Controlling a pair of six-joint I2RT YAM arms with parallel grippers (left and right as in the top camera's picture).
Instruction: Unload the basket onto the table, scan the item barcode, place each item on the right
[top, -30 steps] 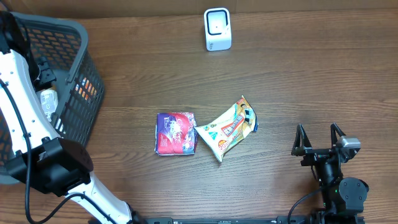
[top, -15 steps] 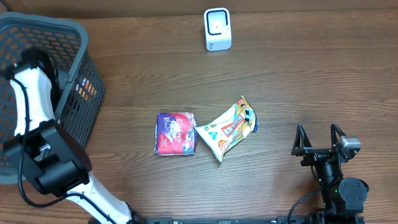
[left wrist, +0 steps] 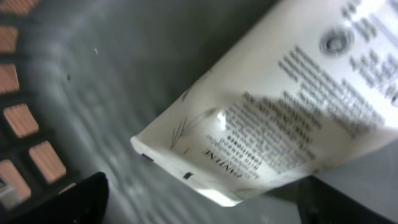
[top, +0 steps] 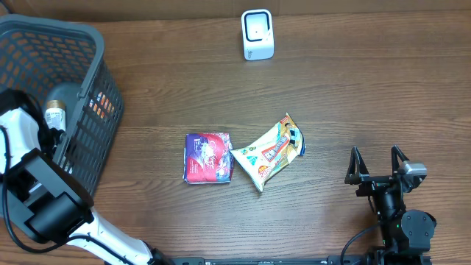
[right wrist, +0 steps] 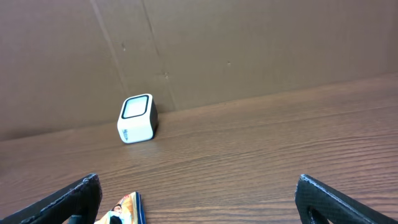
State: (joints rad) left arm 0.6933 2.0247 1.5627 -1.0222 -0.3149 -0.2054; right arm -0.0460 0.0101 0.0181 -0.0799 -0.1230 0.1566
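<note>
White tube [left wrist: 280,124] lies in basket [top: 81,44]; left claw [left wrist: 202,193] spread around it.
Next, probably: left claw closes on the tube.

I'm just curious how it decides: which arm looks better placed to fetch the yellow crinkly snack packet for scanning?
Probably the right. The right gripper stands open, nearer the yellow crinkly snack packet; the left gripper is far off, over a white printed tube inside the grey plastic basket.

Basket wall [top: 94,96] and white tube [left wrist: 273,124] crowd the left end effector [left wrist: 205,205]
</note>
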